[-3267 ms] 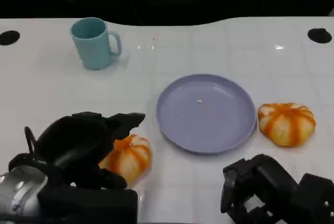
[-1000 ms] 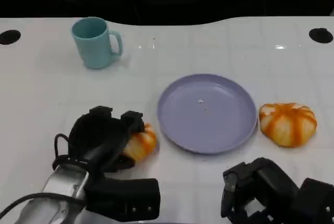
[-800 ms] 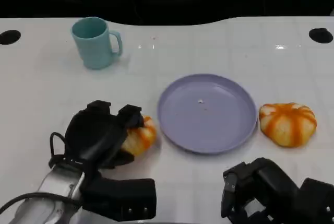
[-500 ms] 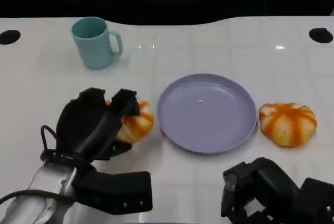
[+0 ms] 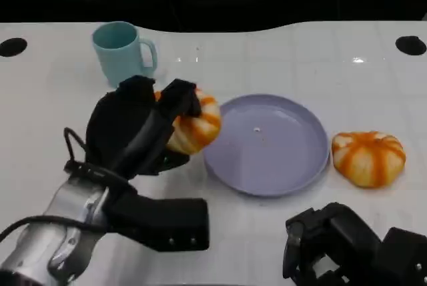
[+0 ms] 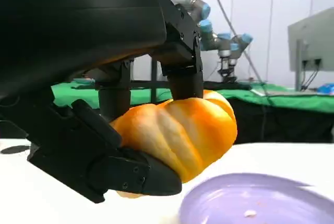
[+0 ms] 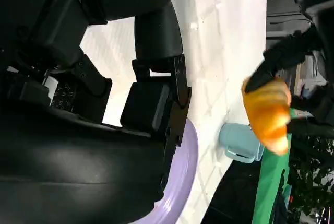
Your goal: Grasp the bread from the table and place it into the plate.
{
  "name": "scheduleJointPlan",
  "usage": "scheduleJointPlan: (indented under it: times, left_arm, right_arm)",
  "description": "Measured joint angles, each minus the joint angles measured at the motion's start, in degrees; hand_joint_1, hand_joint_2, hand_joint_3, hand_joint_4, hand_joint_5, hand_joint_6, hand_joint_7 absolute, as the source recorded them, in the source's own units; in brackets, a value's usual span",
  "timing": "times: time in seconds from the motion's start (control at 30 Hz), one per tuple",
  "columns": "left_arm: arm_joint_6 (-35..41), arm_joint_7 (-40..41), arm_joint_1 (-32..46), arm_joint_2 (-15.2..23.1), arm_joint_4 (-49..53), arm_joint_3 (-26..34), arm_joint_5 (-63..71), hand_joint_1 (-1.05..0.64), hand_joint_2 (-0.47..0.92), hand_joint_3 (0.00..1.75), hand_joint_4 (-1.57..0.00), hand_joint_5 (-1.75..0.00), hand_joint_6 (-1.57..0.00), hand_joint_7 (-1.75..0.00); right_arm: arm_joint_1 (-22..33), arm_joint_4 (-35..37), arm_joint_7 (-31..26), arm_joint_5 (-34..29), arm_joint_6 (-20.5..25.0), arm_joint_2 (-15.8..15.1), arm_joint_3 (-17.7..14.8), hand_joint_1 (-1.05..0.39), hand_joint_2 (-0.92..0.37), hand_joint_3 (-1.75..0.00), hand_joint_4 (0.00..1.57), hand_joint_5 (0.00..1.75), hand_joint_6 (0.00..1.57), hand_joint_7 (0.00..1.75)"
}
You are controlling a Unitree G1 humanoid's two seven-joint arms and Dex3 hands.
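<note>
My left hand (image 5: 137, 131) grips an orange, white-striped bread roll (image 5: 195, 126) and holds it off the table, just left of the lilac plate (image 5: 280, 166). In the left wrist view the roll (image 6: 180, 130) sits between the black fingers (image 6: 180, 51) with the plate's rim (image 6: 229, 195) below it. A second roll of the same kind (image 5: 368, 157) lies on the table right of the plate. My right hand (image 5: 347, 246) stays low at the near right edge, fingers curled in with nothing in them. The right wrist view shows the held roll (image 7: 266, 112) and the plate's edge (image 7: 185, 177).
A light blue mug (image 5: 121, 53) stands at the back left, close behind my left hand; it also appears in the right wrist view (image 7: 240, 143). Two dark holes (image 5: 11, 47) (image 5: 408, 45) mark the white table's far corners.
My left hand closed on the near-left roll, lifted it from the table and carried it away from me and rightward to the plate's left rim. The right hand has not moved.
</note>
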Motion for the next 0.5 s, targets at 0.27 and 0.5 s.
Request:
scheduleJointPlan:
  times: [0.27,0.5]
  left_arm:
    - [-1.4,-1.4,-4.2,-3.4,5.3,-1.8,-1.0,-0.3,0.49,0.92,-0.9,-1.75,-0.63,-1.75]
    - [-3.0,-1.6,-8.0,-6.0,11.2,-3.8,-2.1,-0.29,0.5,0.93,-0.9,-1.75,-0.63,-1.75]
  right_arm:
    - [0.1,0.5,0.0,0.0,-0.9,0.0,0.0,-1.05,-0.16,-1.32,1.53,1.32,1.57,1.08]
    - [0.5,0.3,-0.1,-0.2,-1.0,0.0,0.6,-1.05,-0.14,-1.36,1.52,1.32,1.57,1.06]
